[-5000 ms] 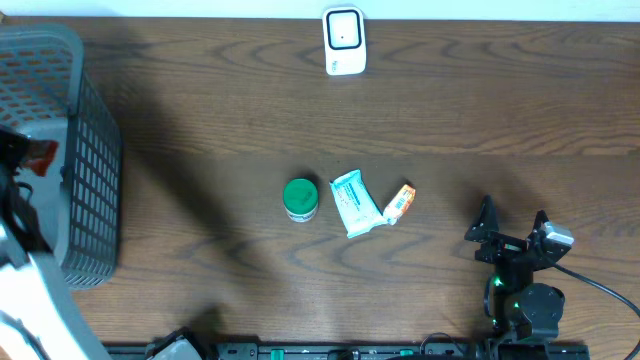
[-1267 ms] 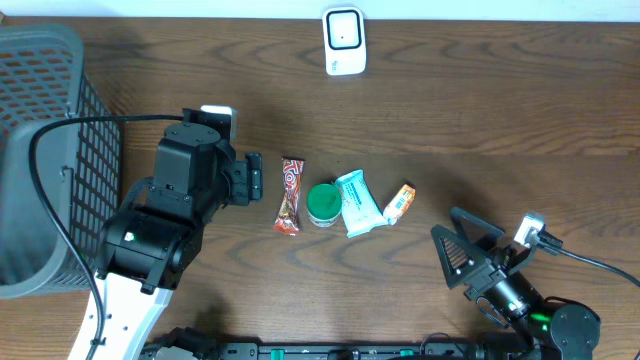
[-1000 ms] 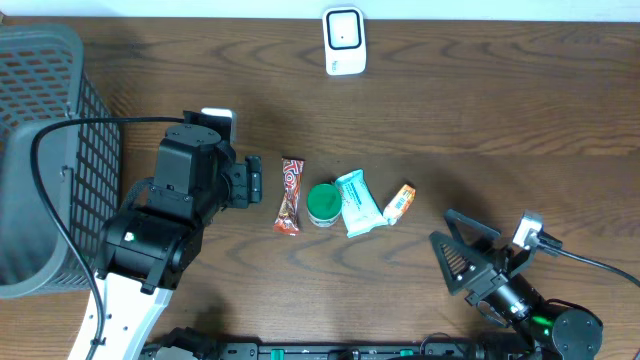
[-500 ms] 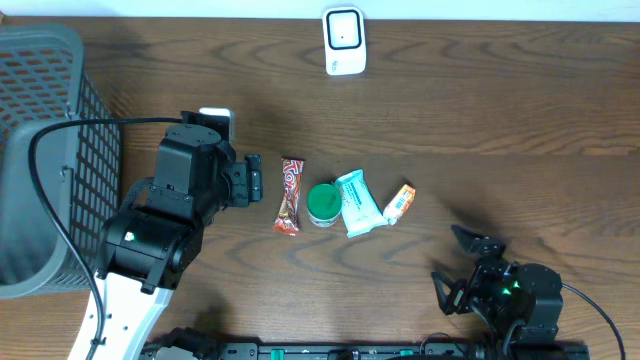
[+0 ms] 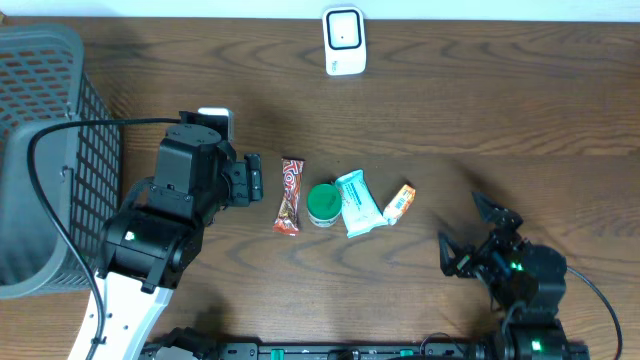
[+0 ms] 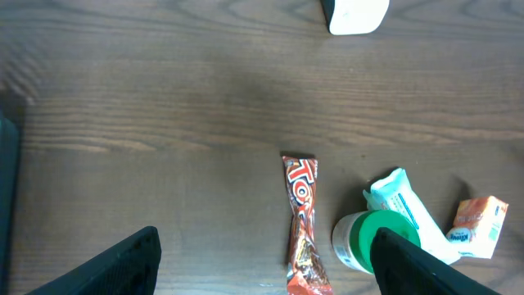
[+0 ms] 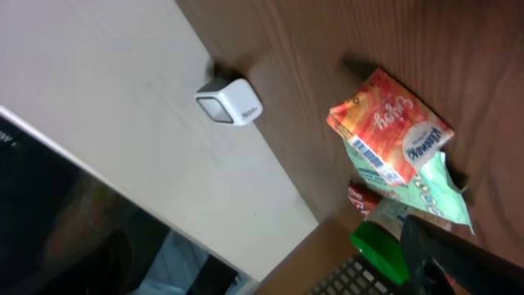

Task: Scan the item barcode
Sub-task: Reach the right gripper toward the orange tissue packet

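Red candy bar [image 5: 291, 195], well below left claw [image 5: 252, 178], not touching

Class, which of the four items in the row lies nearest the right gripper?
The orange carton, at the end of the row toward the right gripper; the other three lie farther off.

"To…" on red candy wrapper [image 6: 301, 215]; barcode on orange carton [image 7: 389, 127]
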Robot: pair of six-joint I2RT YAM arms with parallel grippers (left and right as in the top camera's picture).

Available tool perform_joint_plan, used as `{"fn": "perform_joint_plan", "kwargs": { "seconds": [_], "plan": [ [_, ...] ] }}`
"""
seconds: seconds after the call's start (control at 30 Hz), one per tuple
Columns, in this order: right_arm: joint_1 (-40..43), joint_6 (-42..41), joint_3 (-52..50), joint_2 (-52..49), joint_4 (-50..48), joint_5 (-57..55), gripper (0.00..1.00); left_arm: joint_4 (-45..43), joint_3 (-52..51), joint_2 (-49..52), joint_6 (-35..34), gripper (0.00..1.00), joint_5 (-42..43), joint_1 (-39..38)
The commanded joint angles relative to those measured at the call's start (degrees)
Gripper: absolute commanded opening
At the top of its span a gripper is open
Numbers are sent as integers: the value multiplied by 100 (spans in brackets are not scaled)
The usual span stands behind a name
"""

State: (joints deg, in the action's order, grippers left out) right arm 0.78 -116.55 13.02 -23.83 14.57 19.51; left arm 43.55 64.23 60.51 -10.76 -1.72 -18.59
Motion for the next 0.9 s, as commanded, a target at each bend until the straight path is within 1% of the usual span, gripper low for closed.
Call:
{"fn": "perform_joint_plan", "kwargs": {
  "seconds": [0.0,0.07,0.1,0.13,0.17,0.23,0.27,0.3,0.47,0.5,0.6,0.73,0.87],
  "plan": [
    [-9,243,-44,-616,-422,203,99,13,50,11,-90,82,-72,2],
    [-9,1449,-44,-911,-581,120,91,15,50,11,-90,82,-70,2],
    [-9,1910,-44,-1036,-531,-131,90,20,50,11,-90,82,-70,2],
    [-7,1768,-44,-1202,-415,-317,90,20,50,11,-90,82,-70,2],
    [-4,1268,-44,-1353,-282,-282,99,20,50,11,-90,82,-70,2],
    [-2,297,-44,-1700,-195,238,99,17,50,11,-90,82,-70,2],
    [-2,15,-44,-1886,-280,529,99,17,50,11,-90,82,-70,2],
    [-2,-96,-44,-2133,-474,815,99,17,50,11,-90,82,-70,2],
    [0,-98,-42,-3412,-1856,1849,99,20,50,11,-90,82,-70,2],
    [0,-98,-37,-3829,-2256,2050,99,20,50,9,-90,82,-70,2],
    [4,-98,-15,-4747,-2999,2476,99,17,50,11,-90,82,-70,2],
    [2,-96,116,-6061,-3582,3230,99,20,50,9,-90,82,-70,2],
    [2,-96,208,-7031,-4756,3506,99,17,50,9,-90,82,-70,2]
  ]
}}
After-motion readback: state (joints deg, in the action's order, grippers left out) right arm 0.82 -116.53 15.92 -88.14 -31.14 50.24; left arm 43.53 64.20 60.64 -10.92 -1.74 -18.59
